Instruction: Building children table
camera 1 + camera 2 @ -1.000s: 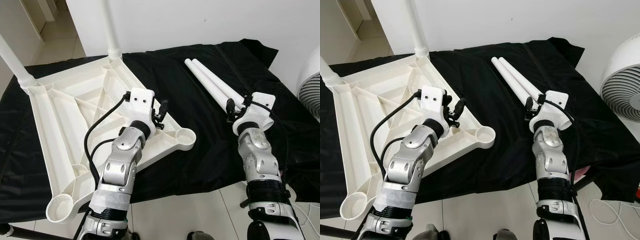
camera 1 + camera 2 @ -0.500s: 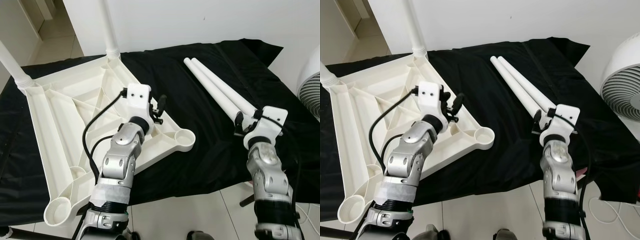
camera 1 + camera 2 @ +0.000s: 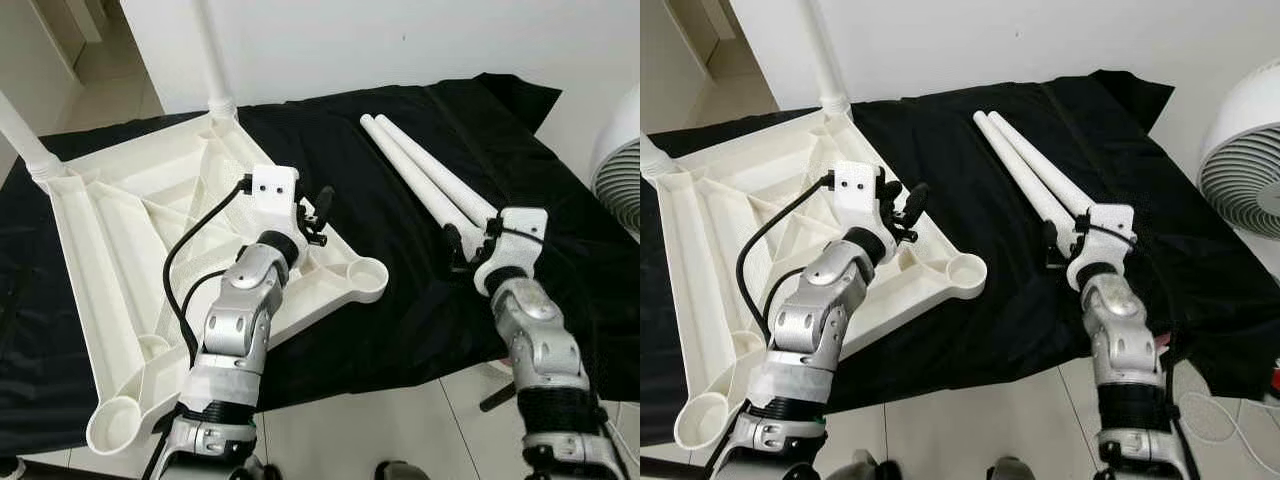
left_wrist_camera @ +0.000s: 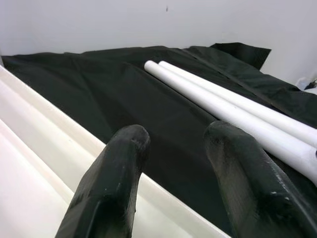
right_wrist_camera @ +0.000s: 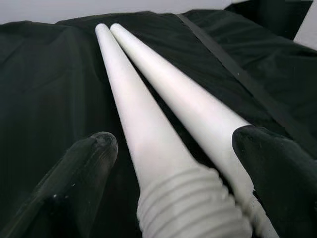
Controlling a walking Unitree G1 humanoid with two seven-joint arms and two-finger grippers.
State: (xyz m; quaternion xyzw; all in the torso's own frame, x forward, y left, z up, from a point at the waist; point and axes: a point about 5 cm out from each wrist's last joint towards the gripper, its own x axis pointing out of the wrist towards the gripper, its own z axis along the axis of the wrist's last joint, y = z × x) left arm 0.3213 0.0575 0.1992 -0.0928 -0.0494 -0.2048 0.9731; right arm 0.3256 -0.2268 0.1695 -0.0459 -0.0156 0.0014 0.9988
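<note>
The white plastic tabletop lies upside down on a black cloth, with two white legs standing in its far corner sockets. Two loose white legs lie side by side on the cloth to the right. My left gripper hovers open over the tabletop's right rim, holding nothing; the left wrist view shows its fingers above that rim. My right gripper is open at the near ends of the loose legs. In the right wrist view it straddles both legs, one with a threaded end.
Two empty round leg sockets sit at the tabletop's near corners. A white fan stands at the right, past the cloth's edge. A white wall runs behind the table, and tiled floor lies in front.
My right gripper stayed at the loose legs' ends, shifting and turning a little. The left arm has barely moved.
</note>
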